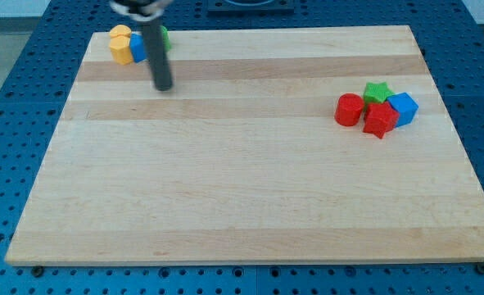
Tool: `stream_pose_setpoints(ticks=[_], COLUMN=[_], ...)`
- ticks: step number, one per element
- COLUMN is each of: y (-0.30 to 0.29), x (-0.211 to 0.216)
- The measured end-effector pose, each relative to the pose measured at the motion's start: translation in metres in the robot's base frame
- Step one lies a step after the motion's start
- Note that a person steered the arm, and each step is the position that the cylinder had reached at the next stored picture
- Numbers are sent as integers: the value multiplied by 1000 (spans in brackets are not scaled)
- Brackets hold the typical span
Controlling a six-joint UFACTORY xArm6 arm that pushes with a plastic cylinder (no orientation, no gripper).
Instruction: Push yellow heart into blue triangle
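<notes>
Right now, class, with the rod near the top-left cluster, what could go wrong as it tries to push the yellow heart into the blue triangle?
1. The yellow blocks, a blue block and a green block huddle at the board's top edge; a push might send one off.
2. My tip sits below and right of them, so it may disturb the green block.
3. The rod hides part of the cluster, so shapes are uncertain.

— Where are we working, would we say?
— A lab bench: our pale wooden board [250, 180] sits on a blue perforated base plate [12, 74], its grid of holes showing at nine, three and six o'clock.
— And dark equipment [250, 5] at twelve.
</notes>
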State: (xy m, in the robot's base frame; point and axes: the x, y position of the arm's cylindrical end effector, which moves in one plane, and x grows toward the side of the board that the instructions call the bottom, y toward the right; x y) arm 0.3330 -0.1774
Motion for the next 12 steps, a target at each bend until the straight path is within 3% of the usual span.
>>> stream_pose_setpoints(ticks=[1,2,3,5,9,12], y=[-86,-127,-128,-127,-49,-46], x=[-10,-36,-39,-142,-141,-119])
